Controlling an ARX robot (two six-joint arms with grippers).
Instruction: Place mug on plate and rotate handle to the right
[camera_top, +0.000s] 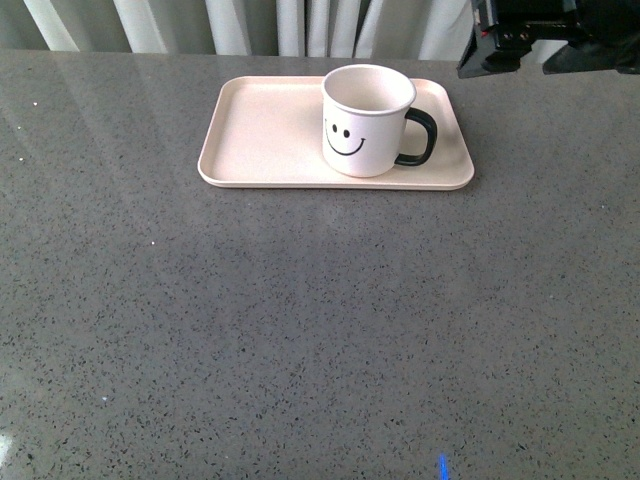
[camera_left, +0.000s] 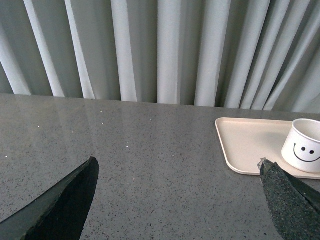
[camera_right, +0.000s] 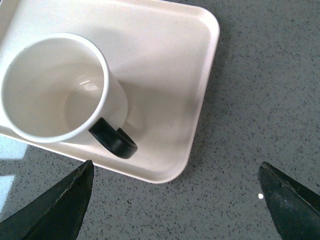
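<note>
The mug (camera_top: 367, 120) is seen upright on the right half of the plate (camera_top: 260, 140), which lies flat toward the far side of the counter (camera_top: 300, 330); the handle (camera_top: 420, 137) is turned to the robot's right, its loop held over the plate's right end and inside the rim. The right gripper (camera_right: 175, 167) is shown with its fingers spread wide and nothing between them; in its wrist view the mug's open mouth and the handle are looked down upon, the gripper being raised clear of both. In the front view the right arm's dark body is seen beyond the plate's far right corner, so the handle points roughly toward that side. The left gripper (camera_left: 177, 161) is likewise spread and empty, low over bare counter and well apart from the plate. The right arm is therefore judged the nearer, and both placing and turning are judged as good as done; only a clear withdrawal, or a slight trimming of the handle, would be called for.
</note>
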